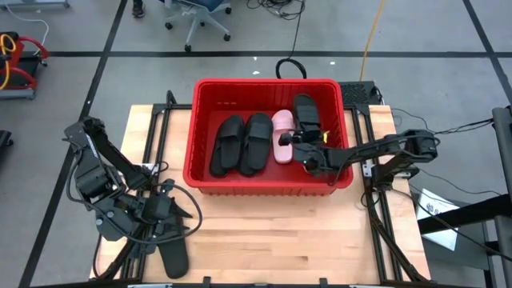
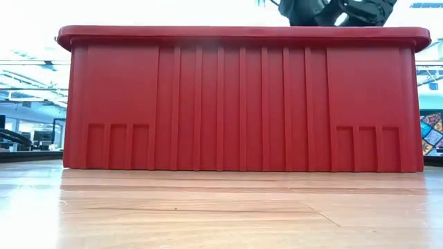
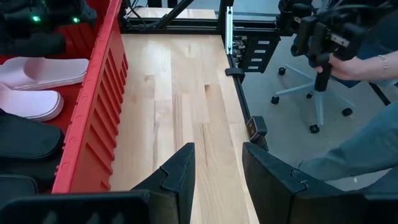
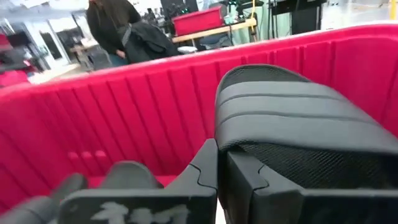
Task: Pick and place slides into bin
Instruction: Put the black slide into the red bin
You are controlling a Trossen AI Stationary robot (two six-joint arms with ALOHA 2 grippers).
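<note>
The red bin (image 1: 268, 180) stands mid-table and fills the low view (image 2: 242, 104). Inside it lie two black slides (image 1: 242, 144) and a pink pair (image 1: 282, 136), seen also in the left wrist view (image 3: 37, 71). My right gripper (image 4: 219, 163) reaches into the bin's right part (image 1: 308, 156), shut on another black slide (image 1: 306, 112). My left gripper (image 3: 217, 171) stands open over bare table at the near left (image 1: 188, 210), holding nothing. One more black slide (image 1: 172, 258) lies flat on the table near the front edge. My right gripper has the black slide by the side edge of its wide strap (image 4: 219, 134), pinched between the two fingertips. The fingers come nearly level from the table's right side. The strap (image 4: 292, 112) rises beside the fingers, above the bin's floor; whether the sole rests on anything is hidden.
The bin's ribbed walls (image 4: 124, 112) close in around my right gripper. Bare wooden table (image 3: 180, 99) lies to the bin's right and near sides. Black frame rails (image 1: 376, 216) run along both table sides. A person's hand (image 3: 354, 62) holds a device beyond the table.
</note>
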